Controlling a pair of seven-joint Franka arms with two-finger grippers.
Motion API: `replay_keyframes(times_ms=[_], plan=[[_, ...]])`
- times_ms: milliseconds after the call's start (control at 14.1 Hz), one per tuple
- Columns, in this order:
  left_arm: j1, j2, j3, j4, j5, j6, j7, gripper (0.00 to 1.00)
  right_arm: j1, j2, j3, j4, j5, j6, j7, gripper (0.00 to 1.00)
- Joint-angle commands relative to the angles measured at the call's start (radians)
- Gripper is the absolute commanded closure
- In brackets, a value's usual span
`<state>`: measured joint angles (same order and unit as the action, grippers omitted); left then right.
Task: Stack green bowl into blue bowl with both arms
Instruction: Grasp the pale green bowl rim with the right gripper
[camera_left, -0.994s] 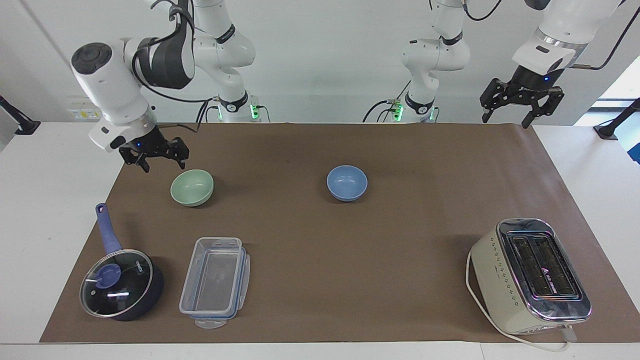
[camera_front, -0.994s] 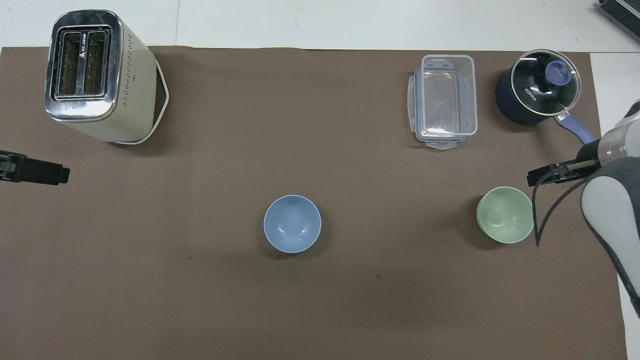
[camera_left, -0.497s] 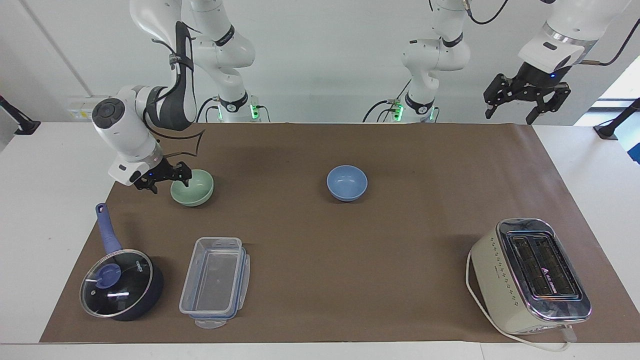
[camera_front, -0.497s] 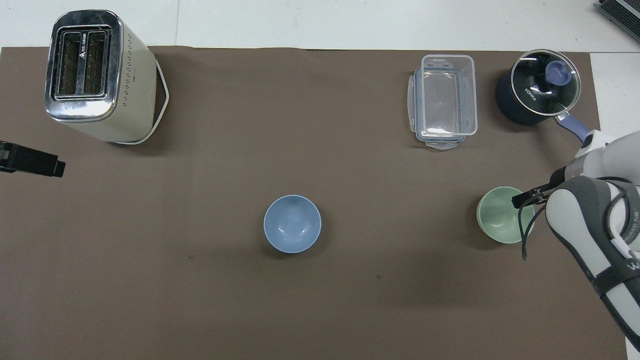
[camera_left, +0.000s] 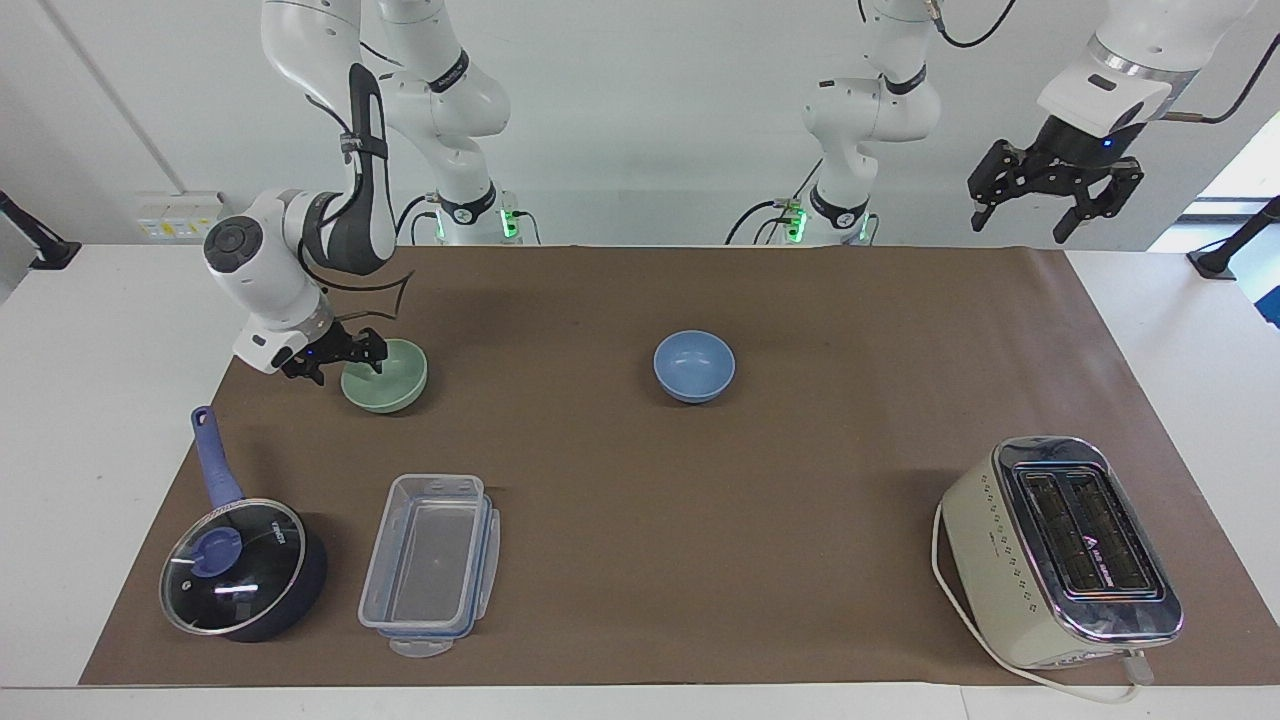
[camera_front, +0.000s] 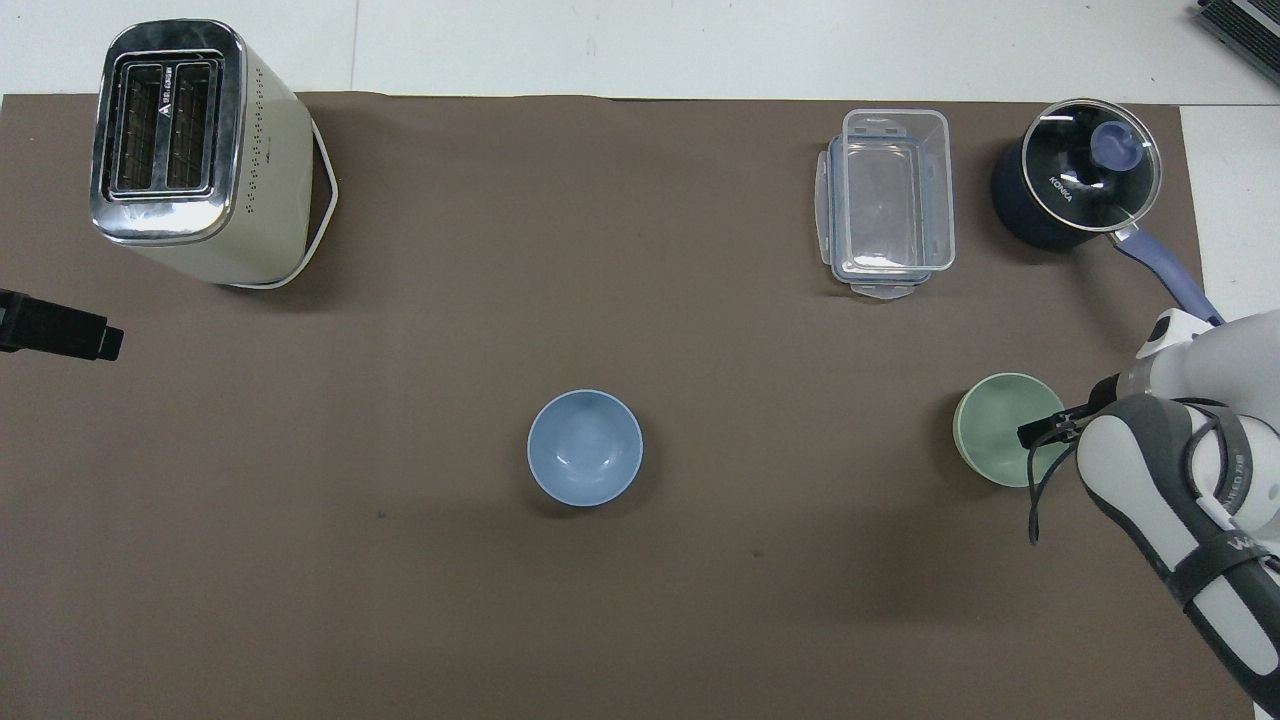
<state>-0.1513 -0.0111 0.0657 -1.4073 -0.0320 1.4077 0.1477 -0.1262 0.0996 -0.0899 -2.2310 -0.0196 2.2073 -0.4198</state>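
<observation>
**Right pincer at the rim of the green bowl**

Right pincer (camera_left: 343, 358) low at the green bowl (camera_left: 386, 378), at the rim on the side toward the right arm's end of the table (camera_left: 620, 560). Fingers spread open, one finger over the inside of the bowl, the other outside; no clear grip on the rim to see. Green bowl upright on the brown mat (camera_left: 800, 480), near the robots, with the dark saucepan (camera_left: 243, 570) and the clear plastic container (camera_left: 430, 555) farther from the robots. Blue bowl (camera_left: 694, 366) upright near the middle of the mat, well apart from the green bowl, empty. Left pincer (camera_left: 1052, 196) high in the air over the edge of the mat at the left arm's end, waiting, fingers wide open, nothing between them. Toaster (camera_left: 1060, 550) also at that end, farther from the robots.
</observation>
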Motion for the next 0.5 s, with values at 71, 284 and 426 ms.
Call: replay_keyframes(times_ms=[71,284,426], plan=[[0.009,-0.009,-0.009,-0.030,0.015,-0.006,0.010,0.00,-0.015,-0.021,0.009,-0.024,0.003,0.018,-0.016,0.50],[0.007,-0.010,-0.010,-0.036,0.017,-0.006,0.007,0.00,-0.020,-0.021,0.009,-0.024,0.004,0.020,0.033,1.00],[0.006,-0.015,-0.010,-0.041,0.015,-0.012,0.007,0.00,-0.017,-0.021,0.009,-0.022,0.003,0.020,0.049,1.00]])
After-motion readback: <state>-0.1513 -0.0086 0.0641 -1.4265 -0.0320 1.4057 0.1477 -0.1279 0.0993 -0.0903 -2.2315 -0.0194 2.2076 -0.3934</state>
